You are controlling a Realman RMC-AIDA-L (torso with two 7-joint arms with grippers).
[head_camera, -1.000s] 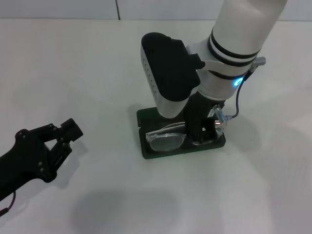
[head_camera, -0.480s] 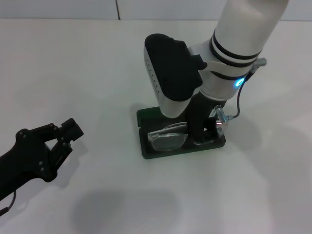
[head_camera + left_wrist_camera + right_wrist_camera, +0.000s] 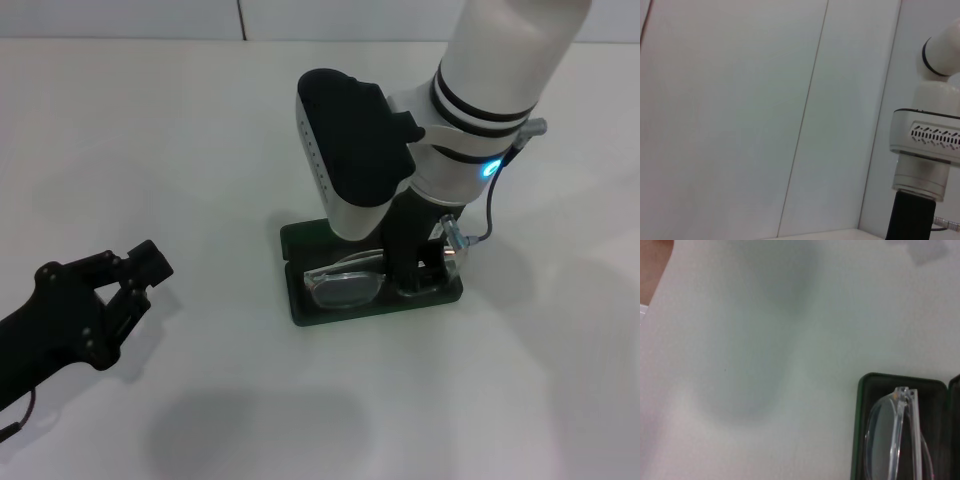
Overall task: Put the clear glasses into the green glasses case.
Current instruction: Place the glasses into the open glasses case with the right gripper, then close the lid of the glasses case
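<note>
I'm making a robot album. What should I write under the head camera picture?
Right gripper reaches down into the open green case, holding the clear glasses; left gripper waits off to the side.

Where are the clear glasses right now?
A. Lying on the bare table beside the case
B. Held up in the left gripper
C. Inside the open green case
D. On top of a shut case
C: the glasses lie within the walls of the open case, held by the right gripper.

No readable text, labels, brands or numbers anywhere, none on the green glasses case [image 3: 300,300], none on the white arm housing [image 3: 330,170], none on the bare bench [image 3: 150,130]
</note>
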